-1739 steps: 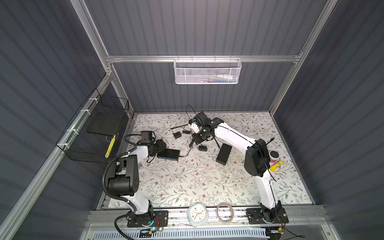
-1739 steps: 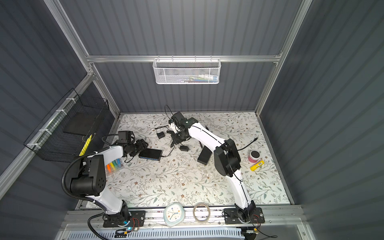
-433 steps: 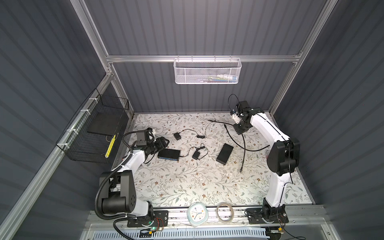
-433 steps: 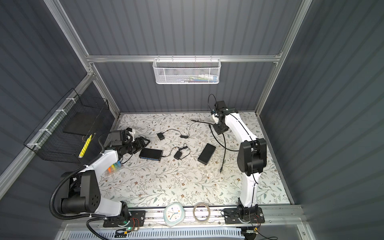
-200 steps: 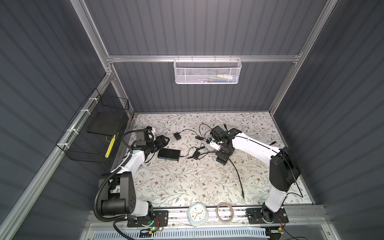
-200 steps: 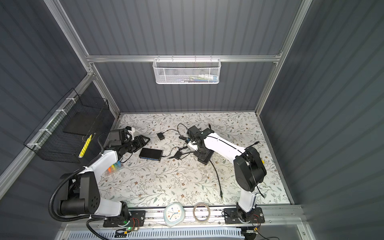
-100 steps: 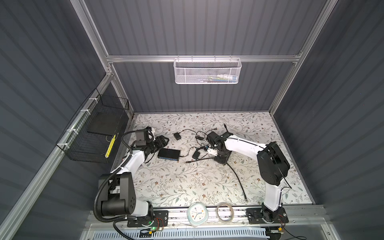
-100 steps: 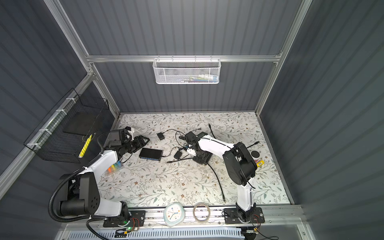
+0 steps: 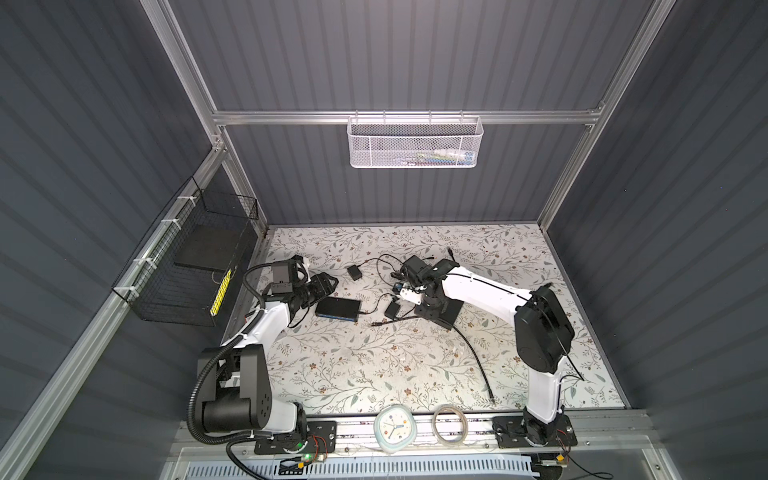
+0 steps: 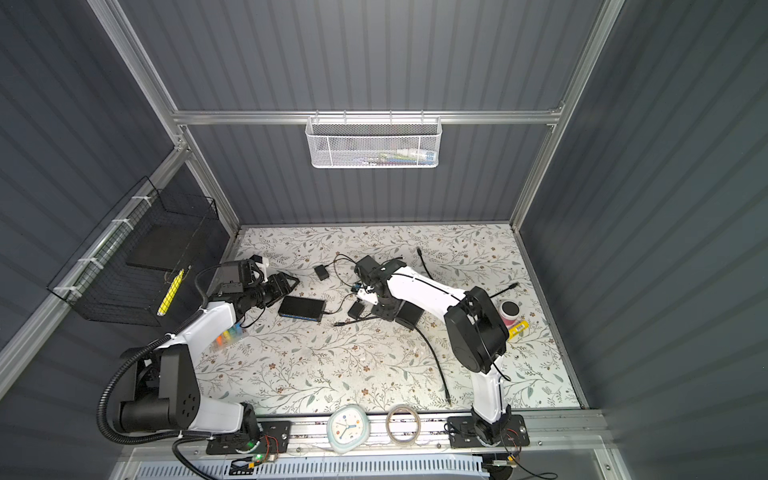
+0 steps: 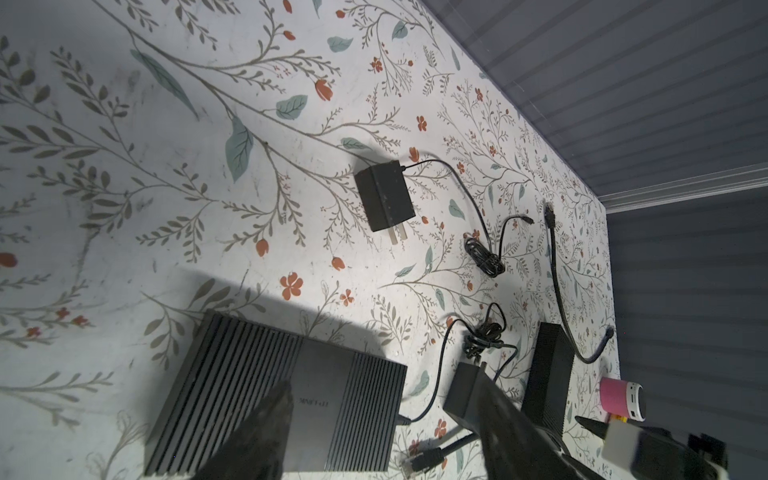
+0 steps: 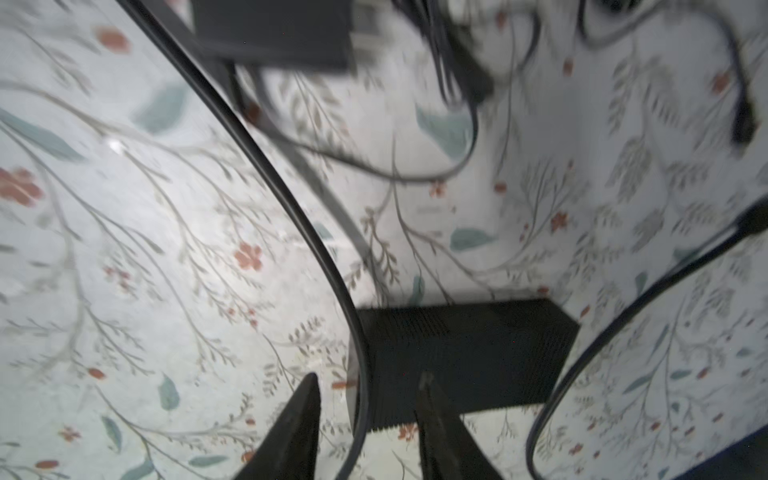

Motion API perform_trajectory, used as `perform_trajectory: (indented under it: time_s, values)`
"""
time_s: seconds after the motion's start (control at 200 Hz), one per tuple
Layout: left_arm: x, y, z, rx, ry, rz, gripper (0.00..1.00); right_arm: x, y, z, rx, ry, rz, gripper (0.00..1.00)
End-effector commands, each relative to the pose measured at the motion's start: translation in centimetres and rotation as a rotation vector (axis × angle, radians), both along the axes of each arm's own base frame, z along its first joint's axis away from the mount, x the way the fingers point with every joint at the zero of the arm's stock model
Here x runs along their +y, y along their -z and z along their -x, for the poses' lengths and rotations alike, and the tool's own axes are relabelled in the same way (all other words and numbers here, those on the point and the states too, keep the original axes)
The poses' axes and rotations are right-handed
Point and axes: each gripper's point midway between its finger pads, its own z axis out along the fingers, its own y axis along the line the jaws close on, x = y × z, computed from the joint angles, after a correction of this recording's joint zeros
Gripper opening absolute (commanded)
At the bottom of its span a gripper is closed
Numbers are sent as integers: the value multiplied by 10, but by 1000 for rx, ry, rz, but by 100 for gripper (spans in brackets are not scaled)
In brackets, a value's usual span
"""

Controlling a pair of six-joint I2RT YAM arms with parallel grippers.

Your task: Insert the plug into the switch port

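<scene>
**Ports Out of Sight, Right Wrist View Blurred**

The switch port cannot be made out. In both top views the switch box [image 9: 337,308], near the tabletop's left edge, is too small to show sockets. In the left wrist view a finger [image 11: 257,436] of the left gripper [image 11: 384,380] covers part of it, and the frame crops one end. The right wrist view is blurred, and the adapter [image 12: 270,33] and cable bundle [image 12: 457,50] are smeared and cropped. Whether the black cable [image 12: 353,328] touches the right gripper [image 12: 368,378] is unclear. From above, that gripper hides part of the second black box [image 9: 453,311]. The contents of the white basket [image 9: 374,145] are too small to tell.
</scene>
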Motion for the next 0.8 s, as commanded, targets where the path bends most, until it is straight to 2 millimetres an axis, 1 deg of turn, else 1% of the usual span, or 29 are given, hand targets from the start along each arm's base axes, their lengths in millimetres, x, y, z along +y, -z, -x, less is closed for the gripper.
perform_trajectory:
  time_s: [0.0,0.065,0.145,0.22,0.28,0.4,0.495,0.795]
  values:
    - [7,7,7,22,-27,15,70,53,11,7,11,-121,-70,39]
    - [14,10,10,29,-47,66,70,76,11,6,-2,-162,-112,38]
    - [22,13,12,39,-80,95,69,98,10,6,-11,-208,-148,37]
    - [27,15,13,44,-105,120,69,113,15,6,-15,-248,-169,37]
    - [34,17,15,49,-135,137,69,121,21,7,-12,-269,-179,37]
    - [55,25,21,67,-218,164,68,124,35,5,-8,-276,-172,37]
    - [65,29,23,74,-265,189,67,124,46,4,1,-278,-157,36]
    - [68,26,24,68,-271,199,67,120,67,8,27,-290,-136,36]
